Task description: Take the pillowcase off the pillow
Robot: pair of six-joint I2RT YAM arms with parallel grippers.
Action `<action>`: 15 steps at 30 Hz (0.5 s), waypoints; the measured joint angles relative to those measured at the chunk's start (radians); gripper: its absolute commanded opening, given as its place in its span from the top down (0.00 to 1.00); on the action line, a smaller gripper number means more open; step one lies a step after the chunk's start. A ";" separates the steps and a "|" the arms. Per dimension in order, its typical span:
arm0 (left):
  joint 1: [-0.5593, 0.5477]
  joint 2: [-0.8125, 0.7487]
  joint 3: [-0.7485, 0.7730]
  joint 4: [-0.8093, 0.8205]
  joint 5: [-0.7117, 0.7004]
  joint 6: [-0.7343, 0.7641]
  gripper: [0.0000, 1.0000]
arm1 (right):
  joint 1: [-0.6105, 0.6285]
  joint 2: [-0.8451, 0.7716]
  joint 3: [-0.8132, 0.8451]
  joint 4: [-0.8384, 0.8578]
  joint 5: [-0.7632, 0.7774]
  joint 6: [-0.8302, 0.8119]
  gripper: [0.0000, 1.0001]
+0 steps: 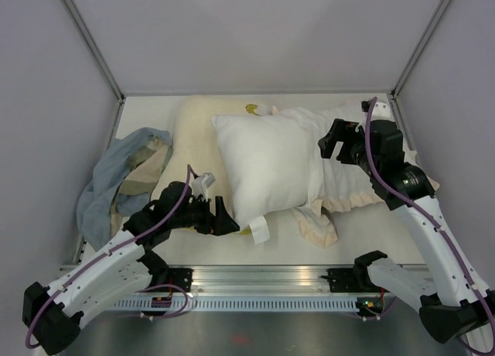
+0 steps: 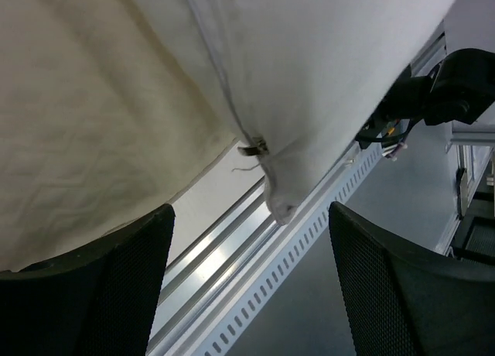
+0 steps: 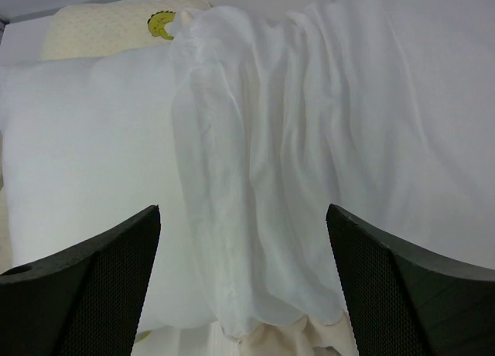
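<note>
The plump white pillow (image 1: 263, 166) lies mid-table. The pillowcase (image 1: 336, 131) is bunched against its right end, pale cream side out, with the cream ruffled frill (image 1: 344, 197) trailing in front. No dark grey face shows. My right gripper (image 1: 332, 148) is open and hovers over the bunched pillowcase (image 3: 309, 139), the pillow (image 3: 85, 139) on its left and the frill (image 3: 309, 342) below. My left gripper (image 1: 222, 218) is open and empty at the pillow's front-left corner. That corner (image 2: 325, 77) hangs just beyond my left gripper (image 2: 251, 217), not between the fingers.
A flatter cream-yellow pillow (image 1: 193, 124) lies behind and left of the white one and also shows in the left wrist view (image 2: 93, 139). A blue-grey and beige cloth (image 1: 116, 174) lies at the left. The metal rail (image 1: 263, 280) runs along the near edge.
</note>
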 measured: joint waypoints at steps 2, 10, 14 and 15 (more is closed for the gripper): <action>-0.014 -0.021 -0.037 0.010 -0.013 -0.016 0.13 | 0.000 -0.014 -0.013 -0.004 -0.029 0.000 0.07; -0.124 0.048 0.009 0.116 -0.107 -0.023 0.12 | 0.000 -0.023 -0.101 -0.013 -0.141 0.019 0.07; -0.154 0.085 0.012 0.158 -0.142 -0.023 0.11 | 0.001 -0.040 -0.105 -0.026 -0.157 0.021 0.07; -0.159 0.100 0.013 0.166 -0.152 -0.023 0.11 | 0.001 -0.048 -0.105 -0.031 -0.159 0.021 0.07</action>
